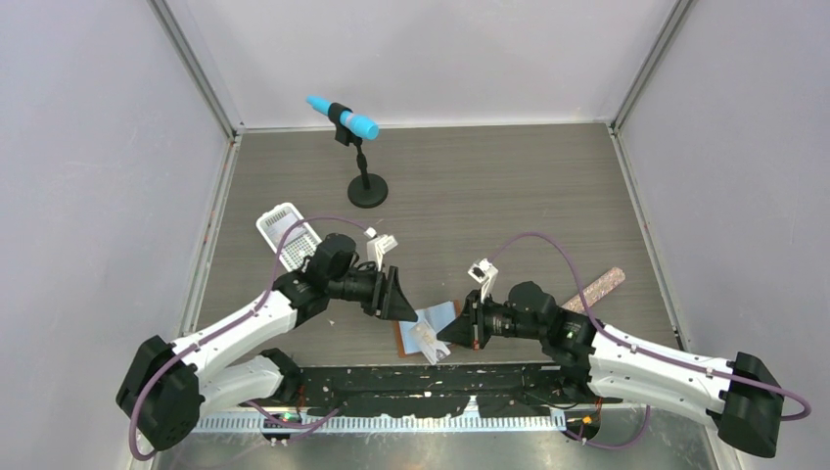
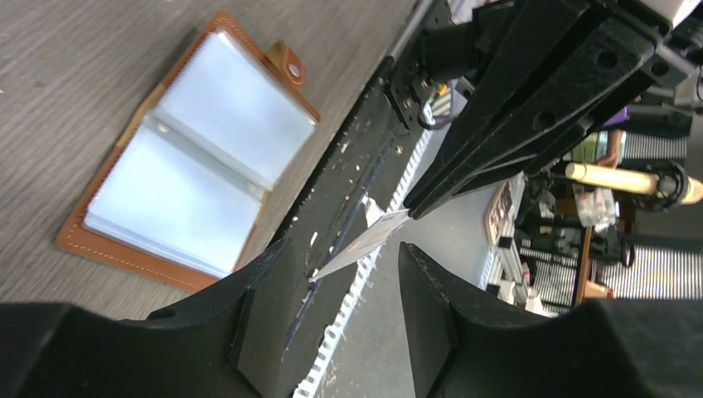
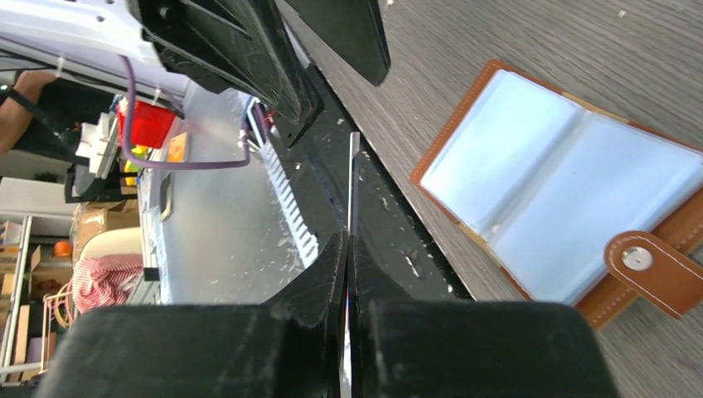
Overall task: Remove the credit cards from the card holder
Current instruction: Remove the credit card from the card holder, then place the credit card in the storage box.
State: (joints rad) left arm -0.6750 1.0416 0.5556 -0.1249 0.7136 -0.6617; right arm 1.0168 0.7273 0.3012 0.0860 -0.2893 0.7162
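Observation:
The card holder (image 1: 423,323) lies open on the table near the front edge, tan-brown leather outside with pale blue pockets up and its snap tab (image 3: 642,265) showing. My right gripper (image 1: 445,333) is shut on a credit card (image 3: 353,178), which sticks out edge-on from its tips. From the left wrist view the same credit card (image 2: 365,243) hangs off to the side of the card holder (image 2: 191,157), over the black plate. My left gripper (image 2: 344,261) is open, its fingers either side of the card's free end without touching it.
A blue microphone on a black stand (image 1: 352,147) rises at the back. A white perforated tray (image 1: 287,235) sits behind the left arm. A pinkish speckled strip (image 1: 599,288) lies at the right. A black perforated plate (image 1: 421,387) runs along the near edge.

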